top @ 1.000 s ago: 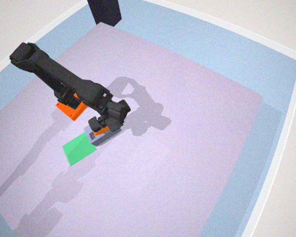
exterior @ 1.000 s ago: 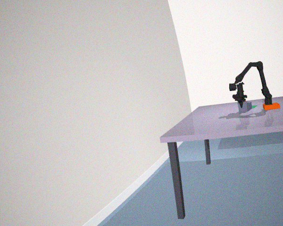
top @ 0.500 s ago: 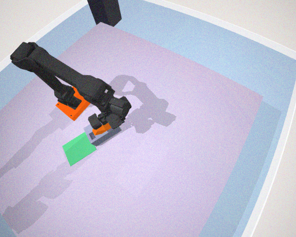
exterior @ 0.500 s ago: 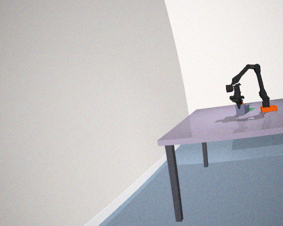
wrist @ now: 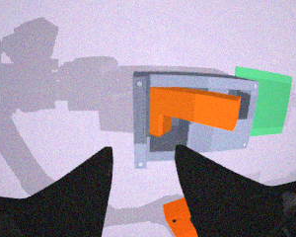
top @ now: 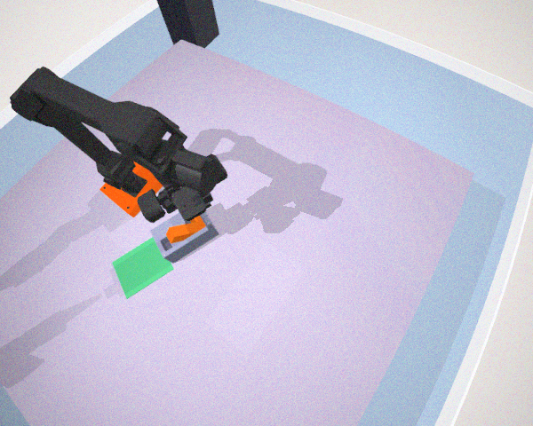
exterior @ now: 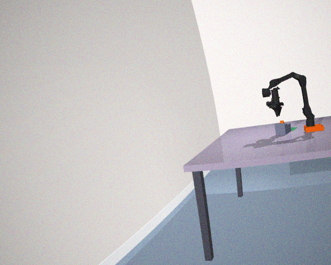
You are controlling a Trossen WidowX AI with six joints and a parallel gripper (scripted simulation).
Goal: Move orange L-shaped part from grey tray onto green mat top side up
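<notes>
gripper (wrist: 143,178) hangs above the grey tray (wrist: 143,125), well clear of it, fingers part open with nothing between them. orange L-shaped part (wrist: 195,107) sits below and just ahead of the fingertips in the wrist view, not touching them

part is a blocky orange bar with a short foot at one end, matte, sharp edges. it lies tilted in its pocket: in the exterior view one end (exterior: 281,121) pokes up over the tray top, in the top view the bar (top: 184,231) slopes up from the pocket

tray is a boxy grey block with a dark L-shaped recess, only the part in it. green mat (top: 141,267) is a thin flat square, touching the tray's side, nothing on it

table (top: 303,284) is smooth pale lilac. arm is dark, faceted, on an orange base (exterior: 313,128)
</notes>
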